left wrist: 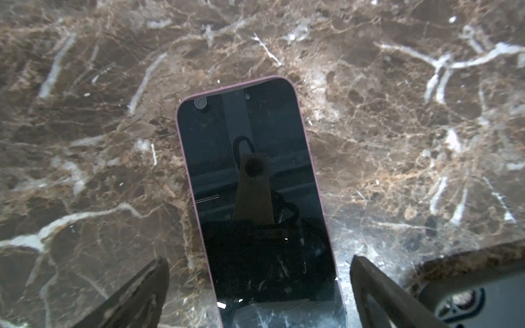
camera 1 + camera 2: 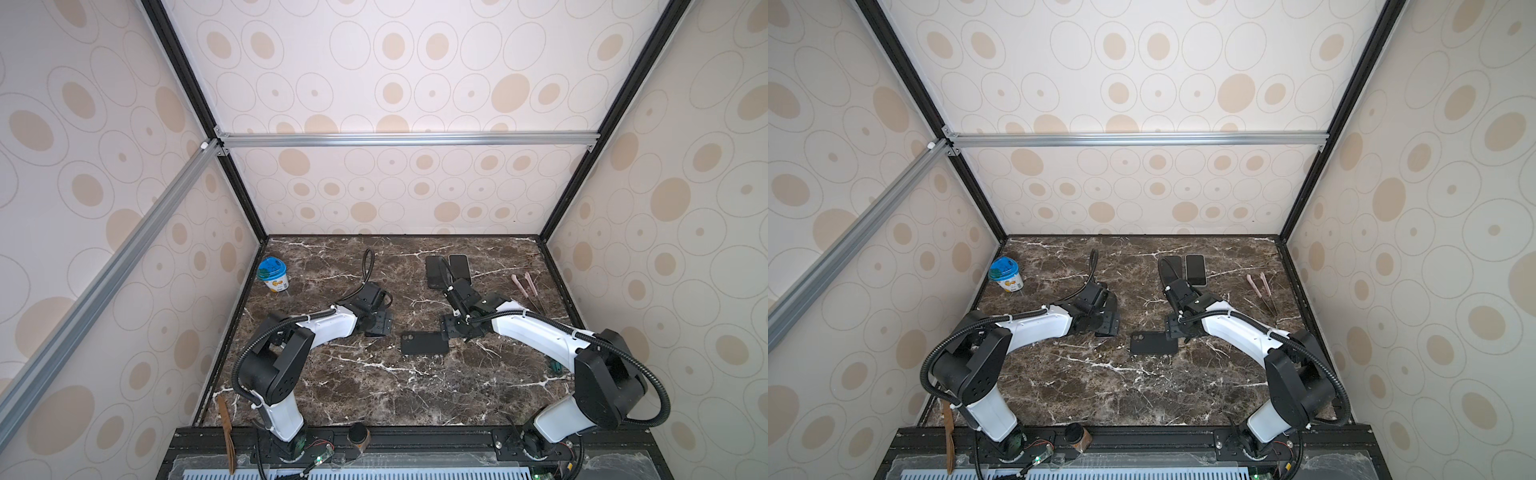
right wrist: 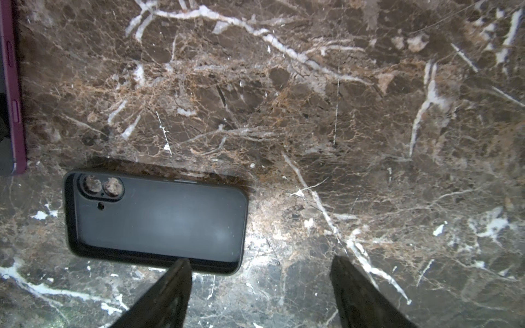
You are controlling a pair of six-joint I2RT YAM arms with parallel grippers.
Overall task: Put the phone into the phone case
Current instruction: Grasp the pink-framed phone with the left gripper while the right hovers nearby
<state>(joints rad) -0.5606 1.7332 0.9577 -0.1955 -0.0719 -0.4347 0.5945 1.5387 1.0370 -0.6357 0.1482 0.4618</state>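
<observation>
In both top views a cup [image 2: 272,275] with a blue lid stands at 10 o'clock on the table [image 2: 374,390]; its print is too small to read. A brown strap [image 2: 226,428] lies at 7 o'clock by the front rail.

The left gripper [image 2: 379,326] sits just left of centre and covers most of what is under it in both top views. Only the left wrist view shows much of the phone [image 1: 250,170] there. It is screen up, pink-rimmed and flat on the marble. One end lies between the 2 fingers [image 1: 142,295], which stand wide, apart from its sides, gripping nothing.

The case [image 2: 424,343] lies at centre, at 3 o'clock of that gripper. From above it is a black slab with a camera hole. The right wrist view adds its raised rim, open side up, and 2 lens openings with marble showing through.

The right gripper [image 3: 260,258] is also spread wide, with bare marble between its fingers. 1 finger overlaps the case's long edge in that view; whether it touches I cannot tell.

At 1 o'clock 2 other phones [image 2: 459,268] lie side by side, seen from above only. At 2 o'clock lie 2 pink-handled tools [image 2: 527,286].
</observation>
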